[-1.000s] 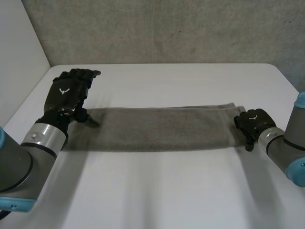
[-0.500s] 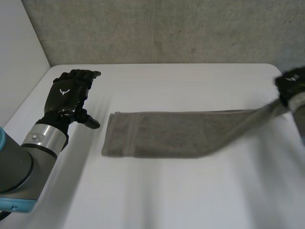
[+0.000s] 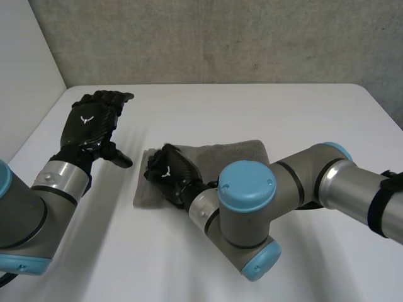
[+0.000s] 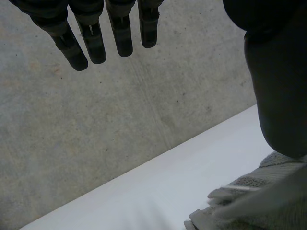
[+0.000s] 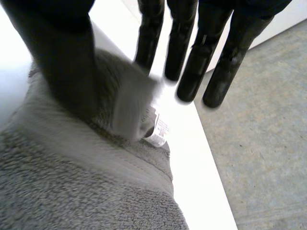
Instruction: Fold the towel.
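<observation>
The grey towel [image 3: 233, 154] lies folded over on itself left of the table's middle. My right hand [image 3: 167, 173] rests over its left end, where the carried end lies on the lower layer. In the right wrist view the fingers [image 5: 192, 52] are straight and stand apart from the thumb [image 5: 67, 62]. The thumb lies against the towel [image 5: 72, 182], and a loose flap with a white label [image 5: 158, 132] lies between them. My left hand [image 3: 91, 123] hovers open to the left of the towel, touching nothing. Its fingers [image 4: 93, 33] are straight, and the towel's edge [image 4: 249, 201] is below the thumb.
The white table [image 3: 252, 107] runs back to a grey wall, with a pale wall along its left side. My right arm [image 3: 245, 214] reaches across the table in front of the towel, covering its near edge.
My right hand swept the towel's right end up and across to the left, laying it over the left end, and its fingers have opened. The left hand has stayed put.
</observation>
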Robot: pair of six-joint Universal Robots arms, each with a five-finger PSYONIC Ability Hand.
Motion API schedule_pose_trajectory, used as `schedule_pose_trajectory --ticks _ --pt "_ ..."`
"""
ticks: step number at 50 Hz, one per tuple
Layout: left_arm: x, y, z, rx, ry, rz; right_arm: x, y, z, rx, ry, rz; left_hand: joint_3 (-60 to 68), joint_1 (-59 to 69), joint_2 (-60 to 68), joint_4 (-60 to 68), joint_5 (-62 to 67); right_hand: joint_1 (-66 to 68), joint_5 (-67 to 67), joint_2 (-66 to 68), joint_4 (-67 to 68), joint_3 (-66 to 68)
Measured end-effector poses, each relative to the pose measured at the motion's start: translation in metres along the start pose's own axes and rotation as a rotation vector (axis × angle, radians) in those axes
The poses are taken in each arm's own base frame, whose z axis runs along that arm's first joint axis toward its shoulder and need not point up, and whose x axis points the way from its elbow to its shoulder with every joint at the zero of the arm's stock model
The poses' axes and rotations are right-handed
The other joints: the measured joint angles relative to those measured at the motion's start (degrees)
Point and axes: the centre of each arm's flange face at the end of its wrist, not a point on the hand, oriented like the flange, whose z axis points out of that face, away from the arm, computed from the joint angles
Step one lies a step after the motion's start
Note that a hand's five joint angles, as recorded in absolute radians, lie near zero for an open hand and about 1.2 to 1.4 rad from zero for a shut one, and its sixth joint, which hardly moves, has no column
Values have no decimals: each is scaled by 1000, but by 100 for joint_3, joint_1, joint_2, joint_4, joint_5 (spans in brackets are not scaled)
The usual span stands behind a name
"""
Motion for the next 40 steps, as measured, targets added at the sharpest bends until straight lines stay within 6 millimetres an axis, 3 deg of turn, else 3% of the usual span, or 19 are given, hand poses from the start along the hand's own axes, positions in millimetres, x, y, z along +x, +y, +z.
schedule_pose_trajectory --ticks 1,3,6,11,13,16,23,28,33,35,37,40 --pt "0 0 0 -1 0 0 3 -1 0 0 7 13 0 0 0 0 0 -1074 -1146 -1104 -1211 -1109" --pt "0 1 1 -3 0 0 11 -5 -3 -2 25 42 0 0 0 0 0 -1890 -2106 -1916 -2150 -2090" --pt "0 2 1 -6 1 0 29 -10 -9 -15 63 93 0 0 0 0 0 -2145 -2225 -2033 -2298 -2309" --pt "1 2 1 -8 3 0 75 -5 -27 -71 162 197 0 0 0 0 0 -2189 -2225 -2033 -2298 -2309" --pt "3 2 0 -7 12 0 98 5 -41 -117 210 248 0 0 0 0 1 -2191 -2225 -2033 -2298 -2309" --pt "9 2 -1 -7 31 0 114 22 -59 -191 242 297 0 0 0 0 2 -2192 -2225 -2033 -2298 -2309" --pt "29 7 -4 -22 94 -4 108 72 -91 -391 213 373 0 0 0 0 11 -2023 -2111 -1936 -2213 -2216" --pt "43 17 -5 -50 136 18 93 105 -104 -485 178 378 0 0 0 0 9 -967 -916 -838 -1107 -1088" --pt "51 21 -7 -62 155 58 83 126 -108 -528 160 366 0 0 0 0 8 1106 1118 1279 926 982" --pt "52 22 -8 -63 157 72 82 132 -108 -539 162 364 0 0 0 0 7 2143 3048 2677 2867 2909" --pt "52 23 -9 -64 156 78 83 135 -108 -544 169 366 0 0 0 0 7 2163 3845 2777 3659 3733" --pt "52 23 -9 -64 154 81 88 136 -110 -547 188 372 0 0 0 0 7 2163 4142 2777 3917 3954"
